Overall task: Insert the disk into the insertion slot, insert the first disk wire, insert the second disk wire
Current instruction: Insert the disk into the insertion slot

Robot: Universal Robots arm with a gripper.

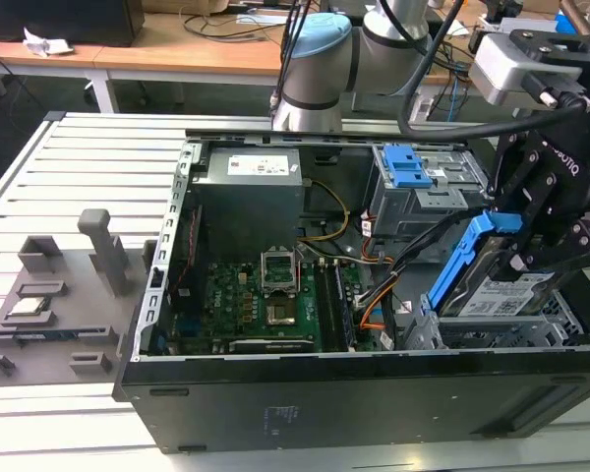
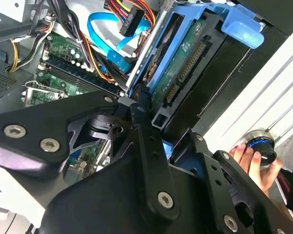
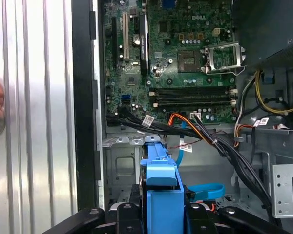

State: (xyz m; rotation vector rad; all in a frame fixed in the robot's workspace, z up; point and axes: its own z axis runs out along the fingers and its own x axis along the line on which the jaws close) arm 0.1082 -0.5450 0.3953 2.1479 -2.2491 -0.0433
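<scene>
Claw (image 1: 519, 258) clamps the disk (image 1: 501, 293) by its blue carrier, tilted, low end at the insertion slot (image 1: 492, 336), likely for angled entry.

The exterior view is set high and off the arm. It faces obliquely down into the open computer case (image 1: 177, 393) on the ribbed worktop (image 1: 69, 167). It looks from the side opposite the arm base (image 1: 310, 59), far enough back to take in the whole case.

Both wrist views ride close behind the end effector (image 1: 526, 251). The first wrist view faces along the disk (image 3: 161, 195) in its foreground, onto the motherboard (image 3: 185, 29) beyond. The second wrist view sits nearer and looks obliquely along the disk's connector edge.

All three views share the disk and the motherboard. Both wrist views share a hand (image 2: 248, 160) on the worktop beside the case.
</scene>
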